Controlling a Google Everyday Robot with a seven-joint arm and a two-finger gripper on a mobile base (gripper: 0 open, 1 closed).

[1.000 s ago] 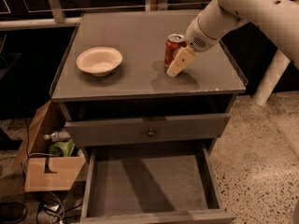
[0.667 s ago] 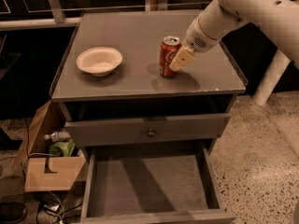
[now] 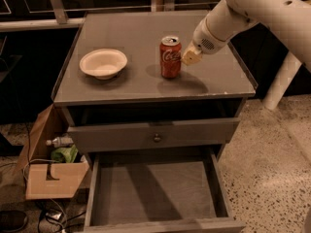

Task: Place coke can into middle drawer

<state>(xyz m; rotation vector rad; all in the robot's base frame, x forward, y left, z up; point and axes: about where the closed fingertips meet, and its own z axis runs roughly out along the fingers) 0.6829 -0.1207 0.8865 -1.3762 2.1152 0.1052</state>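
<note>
Shifted leftward since the earlier frame, coke can (image 3: 170, 57) is standing upright on tabletop (image 3: 214, 84) right of bowl (image 3: 103, 63); hand (image 3: 190, 57) is touching can's right side, grip state cannot be told; middle drawer (image 3: 155, 193) is sitting open below

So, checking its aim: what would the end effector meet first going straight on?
Most likely the coke can: the end effector hovers just beside it above the cabinet top, though depth is unclear.

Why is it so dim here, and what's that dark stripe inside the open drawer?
Camera view: dim, warm light; the stripe across the middle drawer floor looks like a cast shadow; another soft shadow lies right of the coke can, under the gripper beside it.
</note>
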